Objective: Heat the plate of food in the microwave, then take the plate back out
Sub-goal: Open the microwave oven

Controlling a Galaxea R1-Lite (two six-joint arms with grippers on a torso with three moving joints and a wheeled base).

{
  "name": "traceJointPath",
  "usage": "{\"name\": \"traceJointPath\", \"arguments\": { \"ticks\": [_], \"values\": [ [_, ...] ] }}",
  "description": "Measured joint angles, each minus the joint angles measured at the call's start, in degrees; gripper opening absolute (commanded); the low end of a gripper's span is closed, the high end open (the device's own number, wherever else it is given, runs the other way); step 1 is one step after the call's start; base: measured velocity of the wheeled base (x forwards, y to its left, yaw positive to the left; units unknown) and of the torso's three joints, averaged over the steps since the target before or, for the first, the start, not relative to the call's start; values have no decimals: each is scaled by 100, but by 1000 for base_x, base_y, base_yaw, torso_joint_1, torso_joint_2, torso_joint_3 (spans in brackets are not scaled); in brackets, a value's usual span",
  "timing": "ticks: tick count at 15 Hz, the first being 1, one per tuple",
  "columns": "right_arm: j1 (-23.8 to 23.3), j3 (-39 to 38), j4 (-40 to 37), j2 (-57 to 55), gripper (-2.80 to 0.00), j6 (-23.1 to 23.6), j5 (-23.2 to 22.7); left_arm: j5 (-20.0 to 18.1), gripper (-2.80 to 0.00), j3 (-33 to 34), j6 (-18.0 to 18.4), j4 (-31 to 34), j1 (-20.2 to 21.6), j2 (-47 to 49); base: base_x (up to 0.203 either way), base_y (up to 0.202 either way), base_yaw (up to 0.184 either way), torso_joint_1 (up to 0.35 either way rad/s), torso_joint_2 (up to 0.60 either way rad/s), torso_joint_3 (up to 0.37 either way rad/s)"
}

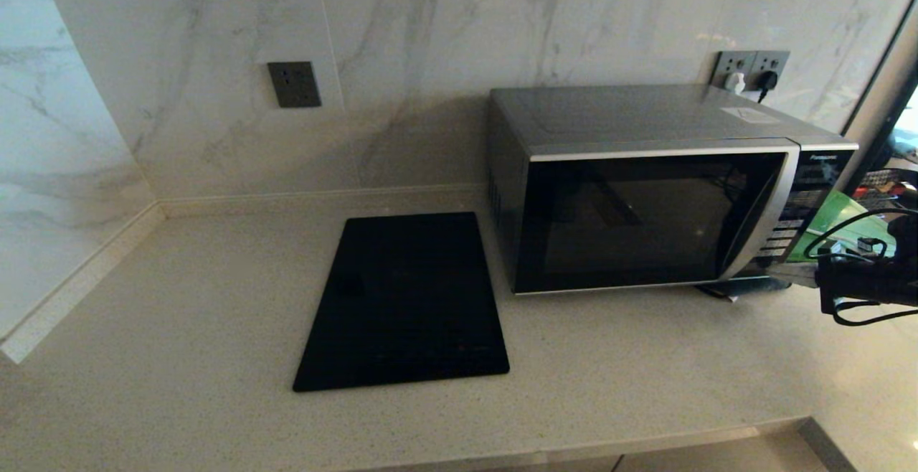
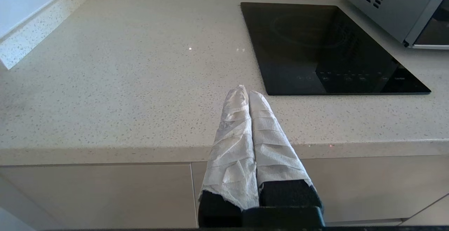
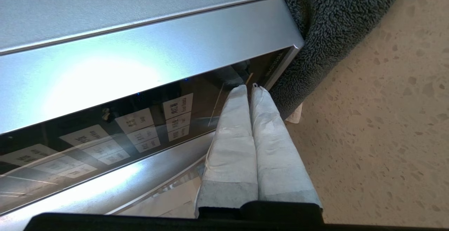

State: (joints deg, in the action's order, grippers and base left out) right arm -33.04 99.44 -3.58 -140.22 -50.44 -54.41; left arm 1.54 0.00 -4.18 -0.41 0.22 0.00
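Observation:
The microwave (image 1: pixel 645 192) stands on the counter at the right with its dark glass door closed. The plate of food is out of view. My right arm (image 1: pixel 860 282) reaches in from the right edge. In the right wrist view my right gripper (image 3: pixel 248 87) is shut with nothing in it, and its white-wrapped tips sit at the low end of the button panel (image 3: pixel 140 129), near the microwave's (image 3: pixel 140 48) corner. My left gripper (image 2: pixel 248 91) is shut and empty, hanging by the counter's front edge, left of the microwave (image 2: pixel 393 6).
A flat black slab (image 1: pixel 409 300) lies on the counter left of the microwave, and shows as the black slab (image 2: pixel 326 48) in the left wrist view. A grey towel (image 3: pixel 333 20) lies beside the microwave. A green board (image 1: pixel 839 224) sits behind my right arm. Wall sockets (image 1: pixel 749 67) hold plugs.

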Motion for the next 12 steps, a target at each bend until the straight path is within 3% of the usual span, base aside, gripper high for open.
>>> {"name": "traceJointPath", "arguments": {
  "ticks": [12],
  "values": [
    [44,110,157,-39,-280,1,6,3,-280,0,-1,0,2,0,0,0,0,0,0,0]
  ]
}}
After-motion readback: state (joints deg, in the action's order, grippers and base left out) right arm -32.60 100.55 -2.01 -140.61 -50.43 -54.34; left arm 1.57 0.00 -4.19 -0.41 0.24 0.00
